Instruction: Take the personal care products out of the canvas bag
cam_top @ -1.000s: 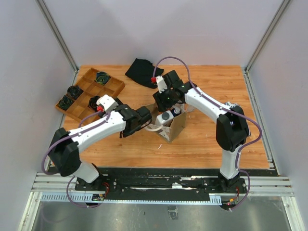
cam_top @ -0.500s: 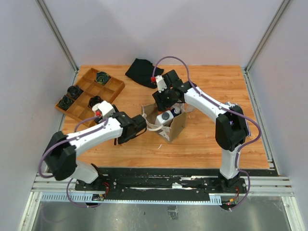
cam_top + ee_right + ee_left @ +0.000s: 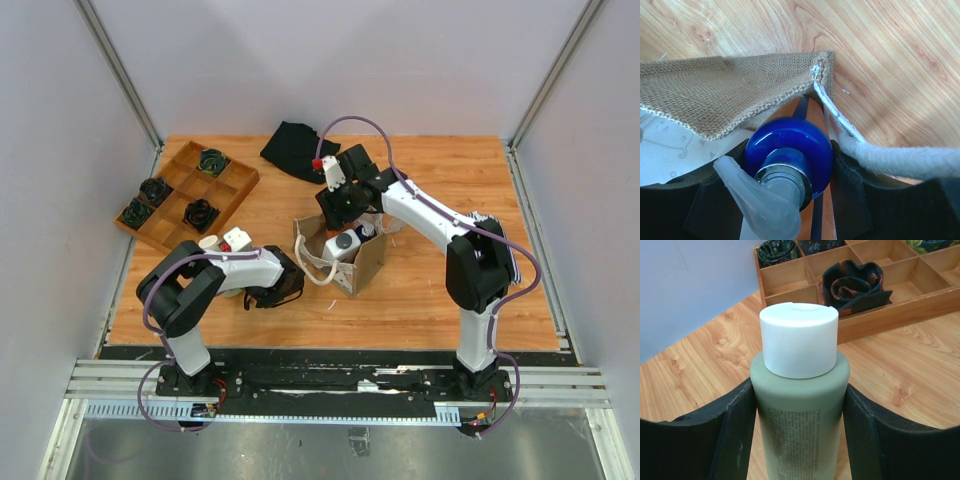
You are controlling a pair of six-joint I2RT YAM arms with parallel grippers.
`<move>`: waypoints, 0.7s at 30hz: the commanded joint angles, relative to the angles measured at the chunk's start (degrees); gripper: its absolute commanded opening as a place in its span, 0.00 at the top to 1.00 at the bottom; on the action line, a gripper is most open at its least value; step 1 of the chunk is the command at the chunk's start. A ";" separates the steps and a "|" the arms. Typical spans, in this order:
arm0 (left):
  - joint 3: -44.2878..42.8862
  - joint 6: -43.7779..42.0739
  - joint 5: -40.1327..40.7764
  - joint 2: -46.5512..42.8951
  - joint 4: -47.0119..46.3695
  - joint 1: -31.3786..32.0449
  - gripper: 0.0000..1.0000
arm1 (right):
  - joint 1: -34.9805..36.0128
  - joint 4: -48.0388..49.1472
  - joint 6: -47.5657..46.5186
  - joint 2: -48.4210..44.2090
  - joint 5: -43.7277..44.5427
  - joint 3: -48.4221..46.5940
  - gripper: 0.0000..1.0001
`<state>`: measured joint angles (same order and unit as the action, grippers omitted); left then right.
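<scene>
Olive-beige with a white cap (image 3: 799, 340), one bottle (image 3: 800, 450) is clamped upright between the black fingers of the left pincer (image 3: 799, 412) above the counter (image 3: 910, 375). The divided wooden tray (image 3: 875, 320) lies ahead of its tips and the canvas bag (image 3: 368, 262) is apart, to its right. The right pincer (image 3: 787, 185) is closed on an orange-brown bottle (image 3: 812, 112) with a blue pump cap (image 3: 790, 142) inside the bag's corner, with the woven wall just ahead of the fingers and a white loop handle (image 3: 890, 157) just beside one.

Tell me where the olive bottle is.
The olive bottle sits in the left claw, just before the wooden tray, left of the bag.
</scene>
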<state>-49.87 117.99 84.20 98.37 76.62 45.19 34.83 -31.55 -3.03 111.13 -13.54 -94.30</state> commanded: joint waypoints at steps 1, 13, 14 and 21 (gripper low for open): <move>-1.86 14.41 14.23 0.29 1.64 0.16 1.00 | 0.77 -1.06 -0.33 0.65 -1.94 -1.58 0.99; -5.42 14.76 14.23 7.40 1.61 2.28 1.00 | 0.77 3.31 0.61 -8.73 0.10 0.93 0.99; -5.76 14.90 14.23 8.48 1.60 2.47 0.99 | 0.77 4.14 0.71 -9.87 0.36 1.29 0.99; -5.17 19.33 14.15 11.38 1.70 3.06 0.90 | 0.61 10.02 1.01 -17.01 2.33 3.63 0.99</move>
<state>-55.18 118.32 90.08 108.33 81.17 47.70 34.83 -29.28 -2.74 100.22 -12.47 -90.98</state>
